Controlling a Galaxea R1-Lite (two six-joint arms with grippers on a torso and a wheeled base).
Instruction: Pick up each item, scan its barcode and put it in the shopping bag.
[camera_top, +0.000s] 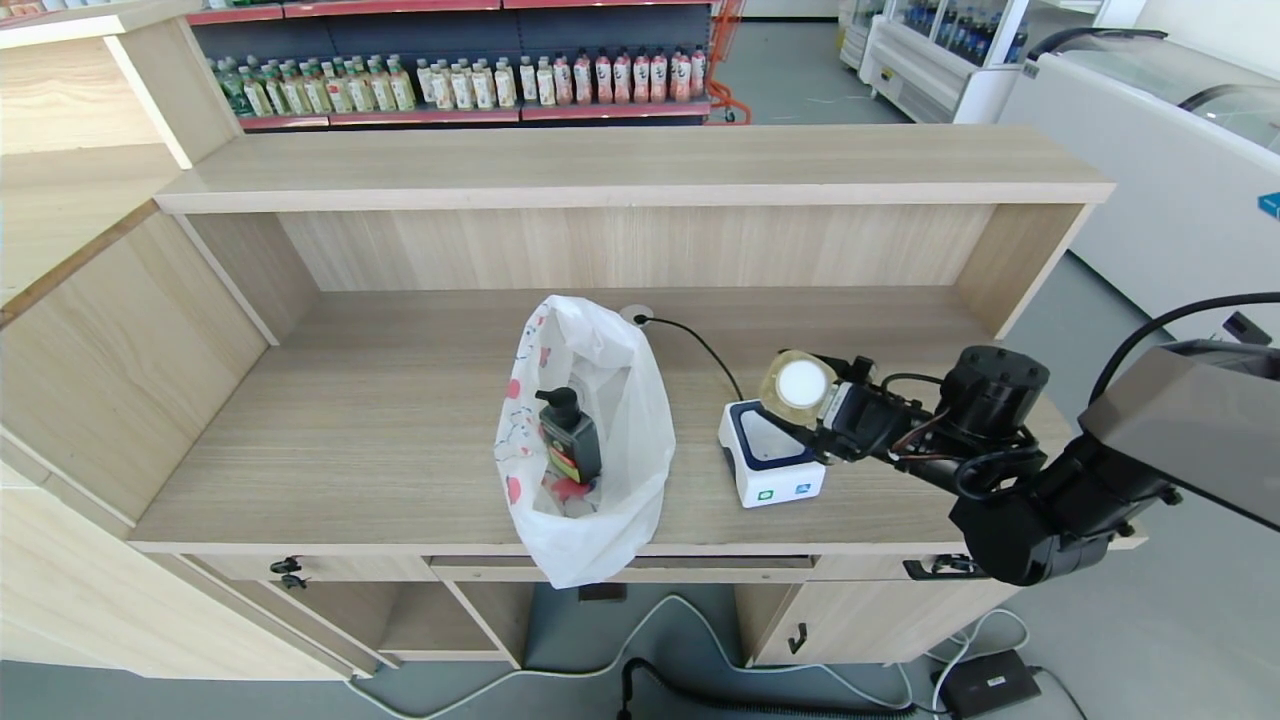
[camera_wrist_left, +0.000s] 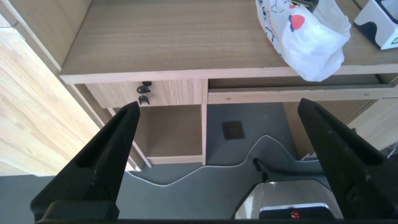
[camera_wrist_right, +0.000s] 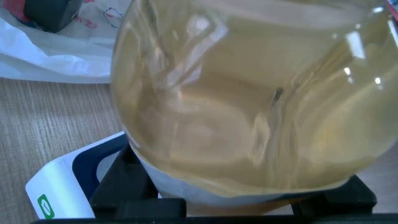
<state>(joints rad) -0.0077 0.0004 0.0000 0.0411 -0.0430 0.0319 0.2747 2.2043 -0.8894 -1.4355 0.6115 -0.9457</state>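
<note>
Out past the table's (camera_top: 350, 430) front edge the left fingers (camera_wrist_left: 106, 162) hang spread and empty. The shopping bag (camera_top: 640, 420) stands mid-front edge, a black pump bottle (camera_top: 572, 435) inside. Toward the right edge, the right fingers (camera_wrist_right: 134, 180) clamp a clear bottle (camera_top: 800, 383) just above the scanner (camera_top: 775, 470).

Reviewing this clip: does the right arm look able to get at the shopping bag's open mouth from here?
Probably yes. The right gripper holds the bottle over the scanner, and the shopping bag stands open just beside the scanner with nothing between them; the pump bottle inside leaves room.
</note>
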